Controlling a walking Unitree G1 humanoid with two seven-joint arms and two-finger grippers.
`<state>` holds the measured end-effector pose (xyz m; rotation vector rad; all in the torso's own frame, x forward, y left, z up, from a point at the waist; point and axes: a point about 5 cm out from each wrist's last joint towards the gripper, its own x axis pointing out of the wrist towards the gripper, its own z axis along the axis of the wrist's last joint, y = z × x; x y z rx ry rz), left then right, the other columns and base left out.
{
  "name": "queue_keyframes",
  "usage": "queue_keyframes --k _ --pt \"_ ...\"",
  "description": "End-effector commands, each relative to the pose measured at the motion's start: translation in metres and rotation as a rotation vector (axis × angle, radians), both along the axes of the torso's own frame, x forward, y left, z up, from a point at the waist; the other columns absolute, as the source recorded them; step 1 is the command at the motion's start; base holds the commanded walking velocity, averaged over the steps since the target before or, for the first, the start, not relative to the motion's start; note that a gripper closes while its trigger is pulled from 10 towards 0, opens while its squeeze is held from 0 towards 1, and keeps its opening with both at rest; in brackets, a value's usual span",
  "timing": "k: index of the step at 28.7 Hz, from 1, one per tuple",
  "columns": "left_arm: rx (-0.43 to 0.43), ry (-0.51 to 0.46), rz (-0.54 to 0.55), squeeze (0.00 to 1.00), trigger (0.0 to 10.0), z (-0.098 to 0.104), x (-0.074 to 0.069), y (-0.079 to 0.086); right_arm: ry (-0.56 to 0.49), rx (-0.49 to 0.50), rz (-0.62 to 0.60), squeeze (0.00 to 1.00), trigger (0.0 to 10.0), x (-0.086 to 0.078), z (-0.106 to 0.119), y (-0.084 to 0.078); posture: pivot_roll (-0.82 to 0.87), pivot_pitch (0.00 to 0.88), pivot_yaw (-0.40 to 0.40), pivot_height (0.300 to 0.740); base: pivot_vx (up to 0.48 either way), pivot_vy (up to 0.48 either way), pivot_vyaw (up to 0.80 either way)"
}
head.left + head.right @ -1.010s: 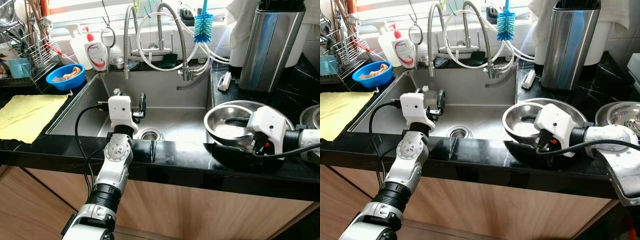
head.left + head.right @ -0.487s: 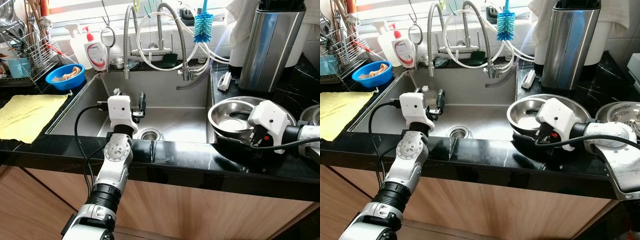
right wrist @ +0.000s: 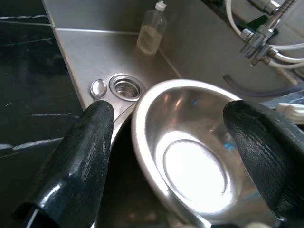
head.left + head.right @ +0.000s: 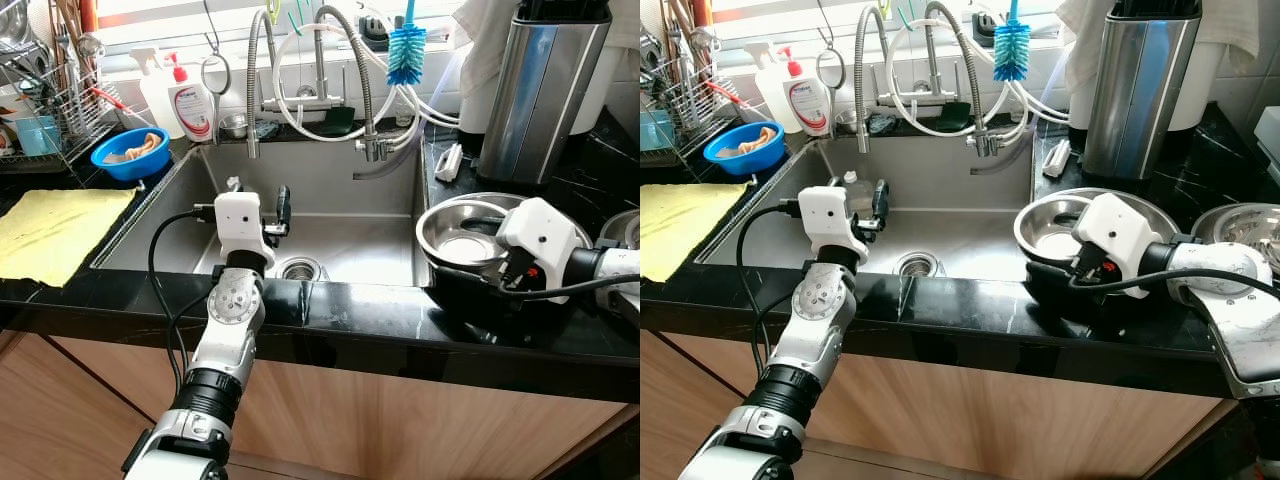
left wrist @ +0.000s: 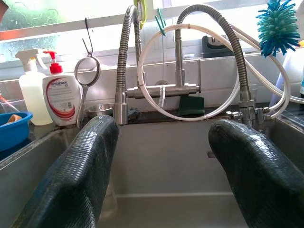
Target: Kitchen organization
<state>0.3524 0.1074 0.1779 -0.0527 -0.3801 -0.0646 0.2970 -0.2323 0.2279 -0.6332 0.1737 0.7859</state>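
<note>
A shiny steel bowl (image 4: pixel 462 236) rests in a larger steel bowl on the black counter right of the sink. My right gripper (image 3: pixel 171 110) is open, its two black fingers (image 3: pixel 80 156) straddling the bowl (image 3: pixel 190 161) from the near side without closing on it. In the eye views its white wrist housing (image 4: pixel 538 240) covers the bowl's right rim. My left gripper (image 5: pixel 161 126) hangs open over the sink basin (image 4: pixel 340 235) with nothing between its fingers, pointing at the tap (image 5: pixel 178 88).
A clear bottle (image 3: pixel 152 28) and the drain (image 4: pixel 300 268) are in the sink. Another steel bowl (image 4: pixel 1240 225) and a tall steel canister (image 4: pixel 540 90) stand at the right. At the left are a yellow cloth (image 4: pixel 55 230), blue bowl (image 4: pixel 130 152) and dish rack (image 4: pixel 40 100).
The right wrist has drawn a little back and to the right, and the steel bowl now sits slightly farther back than a second ago. The left arm has not moved.
</note>
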Motion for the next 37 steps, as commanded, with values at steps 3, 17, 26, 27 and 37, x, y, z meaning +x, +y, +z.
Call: queue_keyframes --k 3,17,26,27,37 --pt "0.007 -0.006 0.019 0.0 10.0 0.001 -0.001 0.005 -0.015 -0.022 -0.018 0.0 10.0 0.003 0.001 -0.002 -0.28 0.0 0.125 0.74 0.0 0.0 0.0" --pt "0.005 -0.003 0.019 0.0 10.0 0.0 -0.001 0.005 0.011 -0.068 -0.057 0.0 10.0 0.008 -0.009 -0.005 -0.28 0.0 0.124 0.74 0.0 0.0 0.0" --pt "0.006 -0.005 0.024 0.0 10.0 0.0 -0.001 0.006 0.036 -0.061 -0.062 0.0 0.0 0.011 -0.012 -0.003 -0.28 0.0 0.123 0.74 0.0 0.0 0.0" --pt "0.006 -0.005 0.024 0.0 10.0 0.0 -0.001 0.006 0.036 -0.061 -0.062 0.0 0.0 0.011 -0.012 -0.003 -0.28 0.0 0.123 0.74 0.0 0.0 0.0" --pt "0.009 -0.01 0.022 0.0 10.0 0.002 0.0 0.007 0.029 -0.049 -0.071 0.0 0.0 0.014 -0.014 0.002 -0.28 0.0 0.129 0.74 0.0 0.0 0.0"
